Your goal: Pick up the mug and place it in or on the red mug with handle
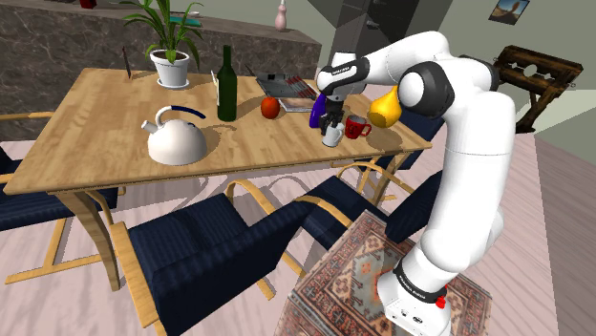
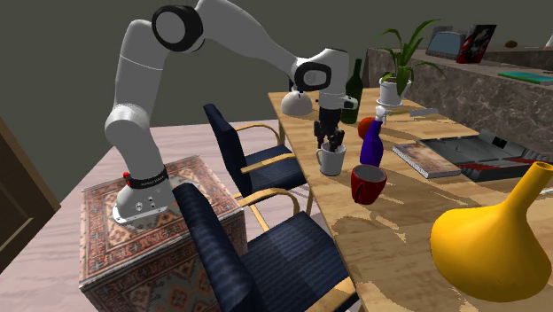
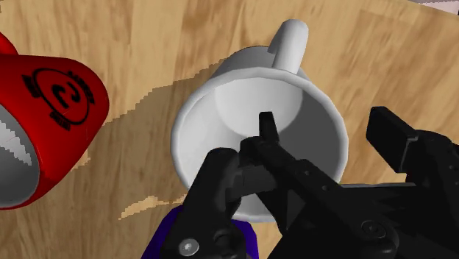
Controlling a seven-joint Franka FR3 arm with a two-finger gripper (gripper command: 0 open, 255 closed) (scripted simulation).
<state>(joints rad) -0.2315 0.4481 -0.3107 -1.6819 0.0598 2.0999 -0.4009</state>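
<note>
Jaws wide apart astride the rim of the white mug (image 3: pixel 243 103), one finger (image 3: pixel 266 129) inside the cup and the other outside its wall, mug upright on the wooden counter (image 1: pixel 115 115) directly under the jaws, red mug (image 3: pixel 51 110) just beside them.

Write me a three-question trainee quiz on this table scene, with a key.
1. True or false: the white mug lies on its side.
2. Fill in: the emblem on the red mug is coloured ___.
3. One finger of the open pincer reaches inside: A the white mug, B the red mug, C neither.
Key: 1 false, it stands upright; 2 black; 3 A.
</note>
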